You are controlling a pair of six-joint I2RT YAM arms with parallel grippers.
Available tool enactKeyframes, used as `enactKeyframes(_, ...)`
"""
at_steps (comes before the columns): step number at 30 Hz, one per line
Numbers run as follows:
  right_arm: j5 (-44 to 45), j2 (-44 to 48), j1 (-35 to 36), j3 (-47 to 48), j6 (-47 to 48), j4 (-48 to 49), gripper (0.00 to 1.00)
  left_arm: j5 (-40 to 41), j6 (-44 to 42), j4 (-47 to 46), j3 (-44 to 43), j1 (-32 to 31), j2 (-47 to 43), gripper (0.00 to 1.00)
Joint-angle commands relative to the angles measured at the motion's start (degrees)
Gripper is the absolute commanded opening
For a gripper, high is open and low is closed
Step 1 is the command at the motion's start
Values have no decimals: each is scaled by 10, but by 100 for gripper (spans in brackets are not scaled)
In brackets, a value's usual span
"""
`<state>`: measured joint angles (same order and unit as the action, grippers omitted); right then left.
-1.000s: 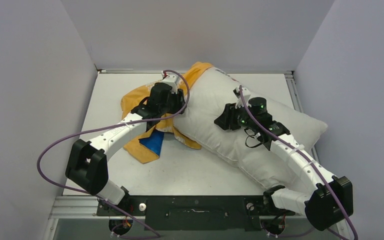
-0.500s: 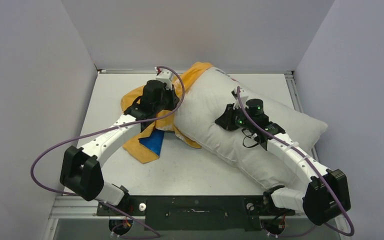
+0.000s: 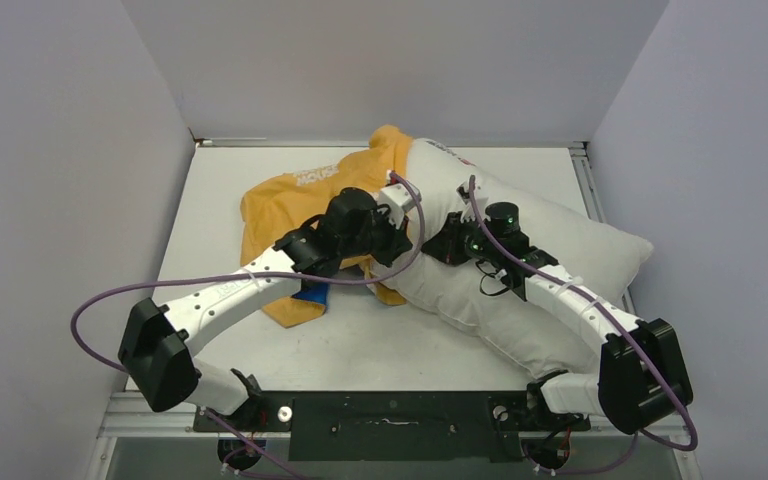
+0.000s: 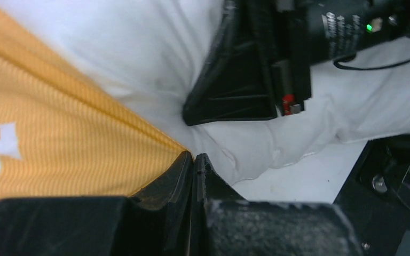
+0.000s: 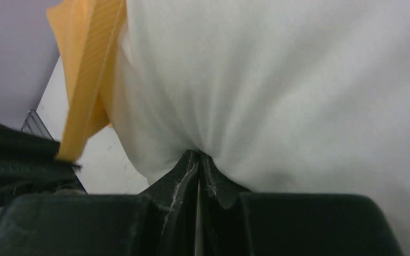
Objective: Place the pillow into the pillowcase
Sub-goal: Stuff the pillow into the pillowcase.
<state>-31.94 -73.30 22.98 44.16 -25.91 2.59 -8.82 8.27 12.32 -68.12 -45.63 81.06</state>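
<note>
The off-white pillow [image 3: 560, 235] lies slanted across the right half of the table. The orange pillowcase [image 3: 280, 205], white lettering up, is crumpled against its left side, and a blue patch [image 3: 312, 294] peeks from under the near edge. My left gripper [image 3: 397, 243] sits at the seam between the two. In the left wrist view it is shut [image 4: 194, 158], with the orange pillowcase [image 4: 58, 138] running into its tips beside the pillow [image 4: 139, 48]. My right gripper [image 3: 438, 243] is close by on the pillow's left flank. It is shut [image 5: 198, 154] on a pucker of the pillow [image 5: 277, 80].
The white table [image 3: 360, 340] is boxed in by grey walls on the left, back and right. A metal rail [image 3: 390, 410] with both arm bases runs along the near edge. The two wrists are almost touching over the pillow's left side.
Both grippers have shut. The left arm swung right and toward the near side, from over the pillowcase to the pillow's edge, and the orange fabric now lies spread with its lettering showing. The right wrist shifted slightly left.
</note>
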Motion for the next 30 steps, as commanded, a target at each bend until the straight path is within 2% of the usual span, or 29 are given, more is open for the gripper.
enactKeyframes(1, -4, -31, 1, -19, -11, 31, 5, -90, -33, 11, -47, -60, 21, 0)
enactKeyframes(5, -3, -26, 0, -28, -7, 27, 5, 22, -17, 37, -47, -53, 25, 0)
enactKeyframes(6, 0, -22, 0, -30, -5, 25, 5, 45, -13, 40, -49, -50, 20, 11)
enactKeyframes(7, 0, -20, 0, -33, -3, 24, 5, 67, -10, 44, -55, -47, 11, 27)
enactKeyframes(9, 2, -18, -1, -35, 1, 20, 5, 117, -9, 40, -64, -42, -4, 47)
enactKeyframes(10, 3, -18, -1, -36, 3, 20, 5, 136, -10, 35, -69, -38, -11, 54)
enactKeyframes(12, 4, -18, -1, -35, 5, 19, 5, 162, -7, 22, -79, -20, -18, 61)
enactKeyframes(17, 5, -23, -2, -33, 9, 20, 5, 137, 29, -5, -130, 72, 12, 64)
enactKeyframes(21, 4, -21, -1, -32, 7, 22, 5, 102, 40, -5, -203, 122, 88, 64)
enactKeyframes(30, 5, 5, 6, -16, 8, -2, 5, 58, 40, 26, -423, 145, 317, 66)
